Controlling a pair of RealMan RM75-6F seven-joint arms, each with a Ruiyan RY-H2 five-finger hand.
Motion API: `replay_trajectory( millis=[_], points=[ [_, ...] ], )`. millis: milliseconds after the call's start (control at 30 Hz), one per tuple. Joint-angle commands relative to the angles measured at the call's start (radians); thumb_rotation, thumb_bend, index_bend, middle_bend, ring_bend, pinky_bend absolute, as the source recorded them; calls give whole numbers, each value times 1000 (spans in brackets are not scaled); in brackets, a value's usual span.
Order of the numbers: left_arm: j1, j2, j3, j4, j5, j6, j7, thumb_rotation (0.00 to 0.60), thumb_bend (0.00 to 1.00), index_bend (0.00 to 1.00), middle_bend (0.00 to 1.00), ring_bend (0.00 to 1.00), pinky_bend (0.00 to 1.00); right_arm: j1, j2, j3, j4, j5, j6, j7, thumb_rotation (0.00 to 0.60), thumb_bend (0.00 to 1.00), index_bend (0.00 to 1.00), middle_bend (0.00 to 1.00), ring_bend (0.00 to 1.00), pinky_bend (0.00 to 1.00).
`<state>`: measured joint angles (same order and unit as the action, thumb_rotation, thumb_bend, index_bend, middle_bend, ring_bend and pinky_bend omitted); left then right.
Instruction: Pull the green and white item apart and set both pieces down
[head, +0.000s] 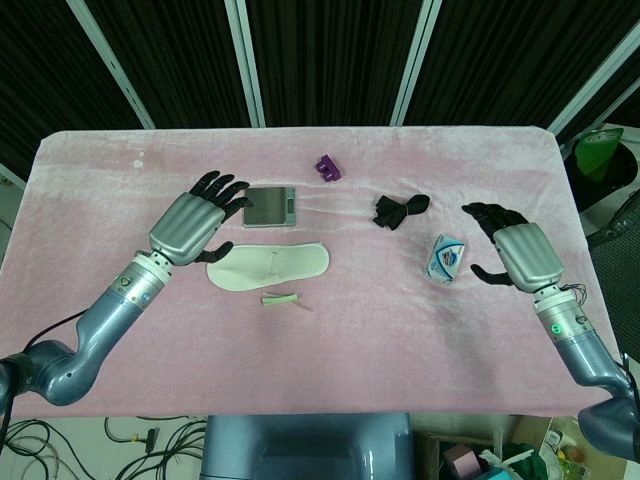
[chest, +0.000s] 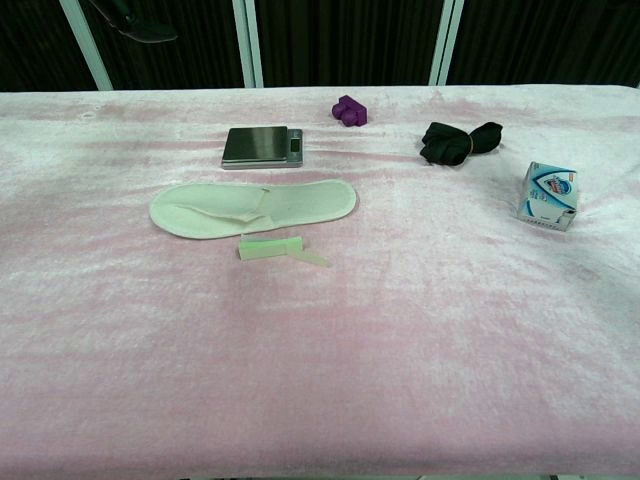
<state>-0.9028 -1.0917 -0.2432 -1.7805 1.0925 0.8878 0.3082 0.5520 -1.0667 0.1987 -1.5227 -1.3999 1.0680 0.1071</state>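
The green and white item (head: 281, 298) (chest: 270, 247) lies on the pink tablecloth just in front of a white slipper; it is a small pale green block with a thin pale strip (chest: 313, 260) sticking out at its right end. My left hand (head: 195, 225) hovers with fingers spread and empty, up and to the left of the item, over the slipper's left end. My right hand (head: 515, 250) is also spread and empty, far to the right beside a blue and white box. Only a fingertip of my left hand shows in the chest view.
A white slipper (head: 268, 266) (chest: 250, 207) lies mid-table. Behind it sits a silver scale (head: 270, 207) (chest: 262, 146). Further back are a purple piece (head: 328, 168) (chest: 349, 110) and a black bundle (head: 398, 210) (chest: 458, 141). A blue and white box (head: 446, 258) (chest: 549, 195) stands at the right.
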Motion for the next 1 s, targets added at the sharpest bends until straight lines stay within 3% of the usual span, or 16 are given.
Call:
replay_trajectory(
  millis=[33,300,400,600,1000],
  points=[
    [-3,8,-5,-1,-10,-4,-7,600,340,193,79,0,0,2,8,4,-10,8,-1,-11,600,204,108,121,122,207],
    [-15,29,-5,-28,-84,-33,2,600,318,198,71,0,0,4,38,6,-43,22,-10,-40,600,204,109,121,122,207],
    [-6,26,10,-38,-82,9,45,600,268,207,68,0,0,1,41,10,-51,34,-6,-39,600,205,109,121,122,207],
    [7,0,25,-61,-113,77,111,600,264,214,68,0,0,3,41,6,-51,41,-18,-45,600,204,109,121,122,207],
    [4,-14,55,-50,-144,14,87,600,264,230,70,0,0,8,44,10,-52,50,-19,-50,600,204,109,121,122,207]
  ],
)
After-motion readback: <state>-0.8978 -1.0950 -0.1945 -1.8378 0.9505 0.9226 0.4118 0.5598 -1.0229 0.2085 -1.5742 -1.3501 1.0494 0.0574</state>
